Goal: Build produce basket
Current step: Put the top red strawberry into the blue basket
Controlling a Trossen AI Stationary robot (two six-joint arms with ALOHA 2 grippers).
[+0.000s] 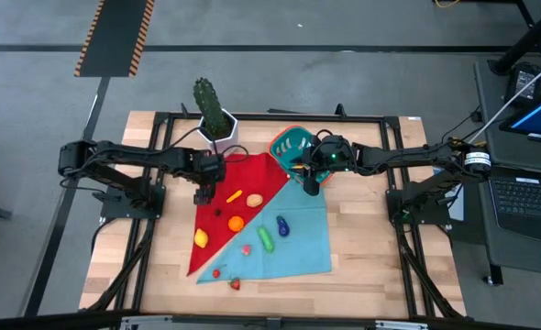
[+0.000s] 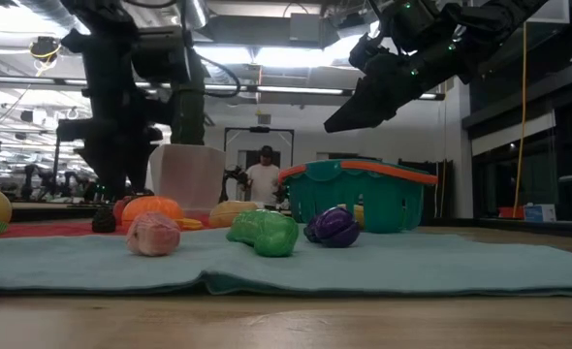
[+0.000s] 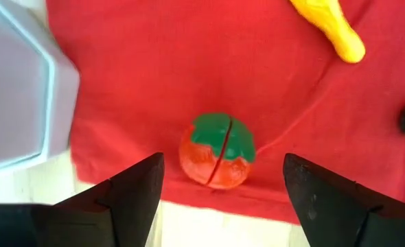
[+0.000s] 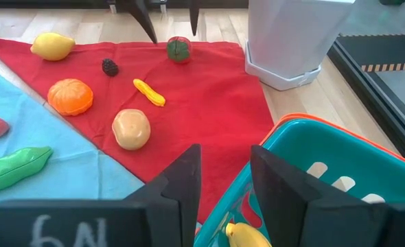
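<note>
- Left gripper (image 1: pixel 200 196): arm reaching in from the table's left side, lowered over the red cloth (image 1: pixel 243 179); fingers (image 3: pixel 135 195) spread wide, straddling a red tomato (image 3: pixel 217 151) without touching it.
- Right gripper (image 1: pixel 311 188): arm stretched in from the right, raised above the basket's (image 1: pixel 287 142) near edge; fingers (image 4: pixel 182 182) narrowly parted, holding nothing visible.
- Basket: teal, orange-rimmed, at the cloths' far corner, a yellow piece (image 4: pixel 244 237) inside.
- Remaining produce (image 1: pixel 252 234): scattered over the red and teal cloths.

White hexagonal pot (image 1: pixel 221 130) with cactus (image 1: pixel 208 101) at table's (image 1: pixel 371 275) far edge; person (image 2: pixel 264 178) in room behind.
</note>
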